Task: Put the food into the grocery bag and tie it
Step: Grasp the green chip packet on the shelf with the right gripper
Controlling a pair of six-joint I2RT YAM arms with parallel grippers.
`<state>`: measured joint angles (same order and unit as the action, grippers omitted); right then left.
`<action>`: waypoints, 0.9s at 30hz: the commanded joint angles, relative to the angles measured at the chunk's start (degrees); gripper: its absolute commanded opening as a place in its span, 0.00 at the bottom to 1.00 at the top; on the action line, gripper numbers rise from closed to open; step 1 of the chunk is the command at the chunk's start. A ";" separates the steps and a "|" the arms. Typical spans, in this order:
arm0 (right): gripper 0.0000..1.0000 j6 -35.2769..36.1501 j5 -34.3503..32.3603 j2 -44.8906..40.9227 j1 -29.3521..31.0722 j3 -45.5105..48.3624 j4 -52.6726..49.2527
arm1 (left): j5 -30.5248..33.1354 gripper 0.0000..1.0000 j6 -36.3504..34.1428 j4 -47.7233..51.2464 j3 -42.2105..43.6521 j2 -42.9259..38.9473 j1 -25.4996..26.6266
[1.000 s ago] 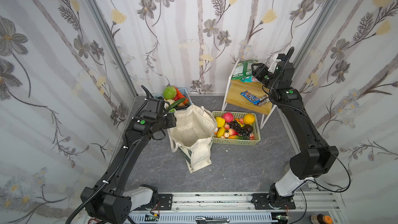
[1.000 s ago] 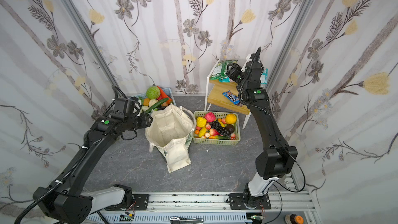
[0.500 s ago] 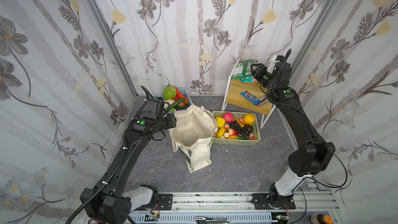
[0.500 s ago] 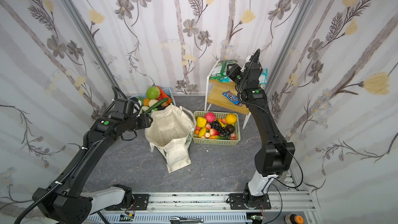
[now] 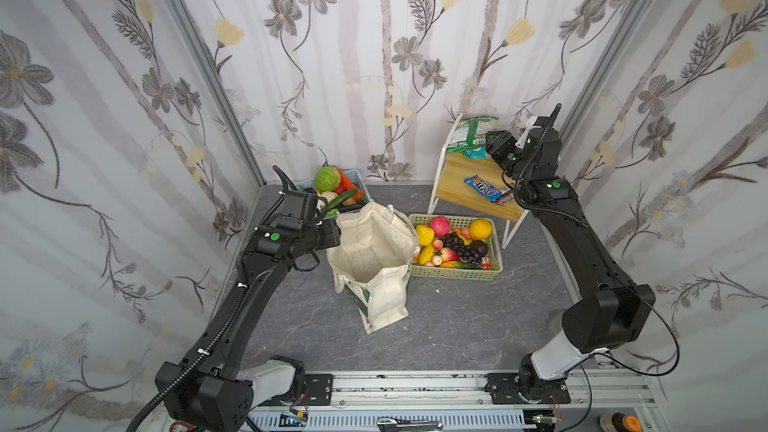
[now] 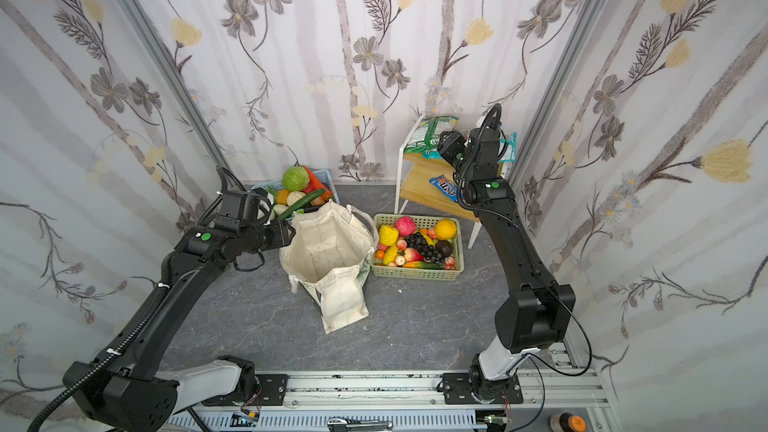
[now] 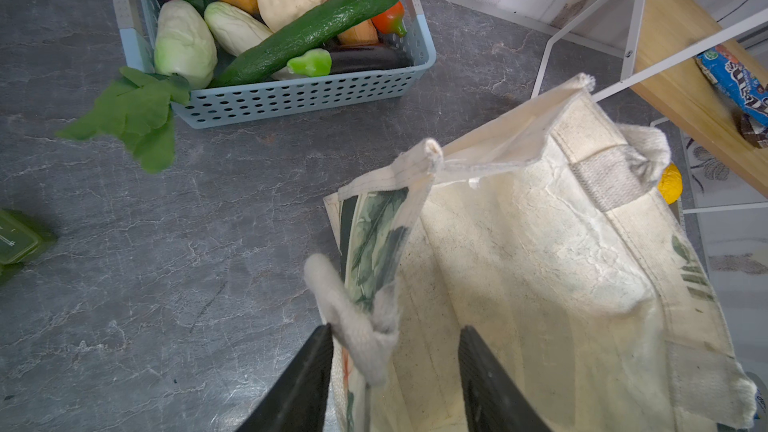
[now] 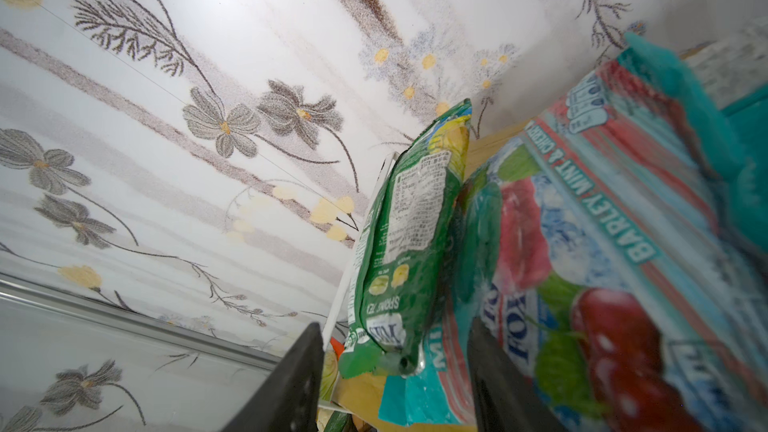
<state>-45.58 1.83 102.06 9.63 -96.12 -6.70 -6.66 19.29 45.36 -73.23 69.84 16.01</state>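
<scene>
In both top views the grocery bag (image 5: 384, 297) stands open-mouthed on the tabletop with no food showing inside, so the step in hand looks to be fetching the first item. The left arm is bent low, its left pincer (image 5: 332, 235) at the bag's rim on the side away from the pale green basket (image 5: 453, 274). The right arm stretches high, its right pincer (image 5: 493, 146) at the green-and-yellow snack packet (image 5: 470, 135) on a wooden shelf (image 5: 465, 187), well apart from the bag and beyond the basket. In the left wrist view the left pincer (image 7: 395, 328) is about half open. One finger seems to be outside the bag wall and one inside, with a cream handle (image 7: 353, 326) slack between them and nothing clamped. In the right wrist view the right pincer (image 8: 394, 324) is also half open, straddling the packet's near end without pinching it, and a teal sweet packet (image 8: 582, 263) leans just beside. To do this well, I judge it should reach further over the crinkly packet, close on that alone, and lift clear of the shelf before swinging to the bag's mouth.
</scene>
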 commanded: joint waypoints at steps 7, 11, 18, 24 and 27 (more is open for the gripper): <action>0.52 -1.00 0.20 3.71 0.22 -2.01 4.48 | -0.02 0.51 0.17 -1.33 0.02 0.25 -0.06; 0.50 -1.18 0.19 4.78 0.26 -2.73 5.16 | 0.59 0.51 -0.04 -0.86 0.10 0.03 -0.07; 0.41 -1.70 1.34 6.30 0.30 -3.82 6.39 | 0.55 0.51 0.14 -0.93 0.22 0.08 -0.08; 0.30 -2.47 1.69 6.93 0.22 -3.64 8.32 | 0.65 0.51 0.14 -0.87 0.19 0.20 -0.05; 0.23 -2.76 1.78 7.27 0.22 -3.56 9.06 | 0.66 0.51 0.14 -0.72 0.22 0.12 -0.08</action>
<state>-47.48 2.66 108.84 9.78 -99.35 -1.54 -6.20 19.33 45.15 -73.12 70.06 16.01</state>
